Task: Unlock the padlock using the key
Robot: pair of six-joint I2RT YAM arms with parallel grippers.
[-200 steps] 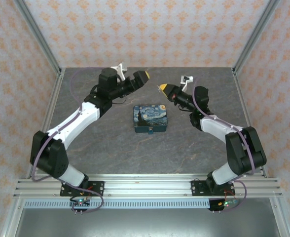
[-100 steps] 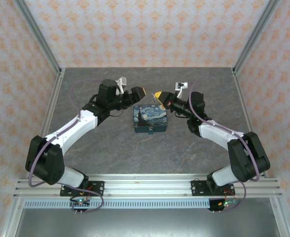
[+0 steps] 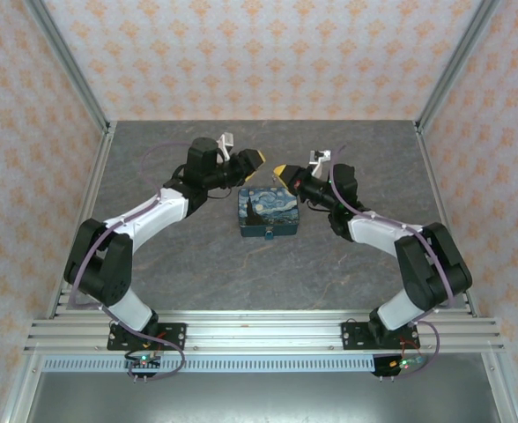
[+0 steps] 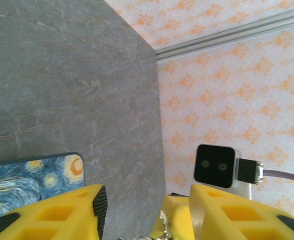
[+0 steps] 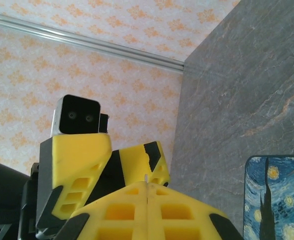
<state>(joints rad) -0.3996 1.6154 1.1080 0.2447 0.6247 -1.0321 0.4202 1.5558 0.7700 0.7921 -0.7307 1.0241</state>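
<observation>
Left gripper (image 3: 251, 160) is hovering over the far left corner of the tin (image 3: 270, 211), jaws standing apart and grasping nothing. The padlock (image 3: 268, 233) is sitting against the tin's near edge. Right gripper (image 3: 282, 171) is clenching a thin pale key (image 5: 146, 178) just beside the left fingers (image 4: 62, 215).

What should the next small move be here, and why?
Probably close the left gripper on the key. Its jaws stand apart just short of the tip of the right gripper, whose shut jaws pinch that thin pale sliver, so this looks like a handover above the far edge of the Starry Night tin. The padlock sits at the tin's near side, away from both.
</observation>
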